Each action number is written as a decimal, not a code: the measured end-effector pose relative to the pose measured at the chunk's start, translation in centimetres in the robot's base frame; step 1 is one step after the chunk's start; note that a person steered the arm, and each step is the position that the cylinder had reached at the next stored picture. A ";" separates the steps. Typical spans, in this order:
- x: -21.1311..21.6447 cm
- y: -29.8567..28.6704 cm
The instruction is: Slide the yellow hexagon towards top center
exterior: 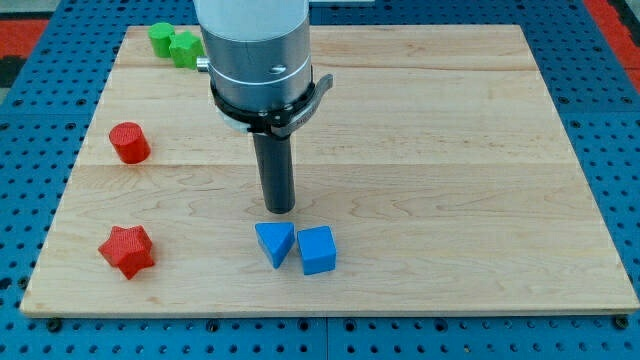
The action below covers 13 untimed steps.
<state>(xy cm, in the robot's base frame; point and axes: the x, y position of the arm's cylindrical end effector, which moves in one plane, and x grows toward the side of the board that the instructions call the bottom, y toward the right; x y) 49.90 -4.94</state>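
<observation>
No yellow hexagon shows in the camera view; it may be hidden behind the arm. My tip [279, 209] rests on the wooden board [450, 150], just above the blue triangle [274, 243] and up-left of the blue cube [318, 250]. The two blue blocks touch each other near the view's bottom centre. The arm's grey body [255, 50] covers the top centre-left of the board.
A red cylinder [129, 142] sits at the view's left. A red star [127, 250] lies at the lower left. Two green blocks [175, 44] sit at the top left, partly behind the arm. A blue pegboard [30, 150] surrounds the board.
</observation>
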 end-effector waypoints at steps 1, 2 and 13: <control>-6.7 -0.9; -9.3 -0.9; -20.8 1.7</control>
<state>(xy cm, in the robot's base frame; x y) 29.07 -3.27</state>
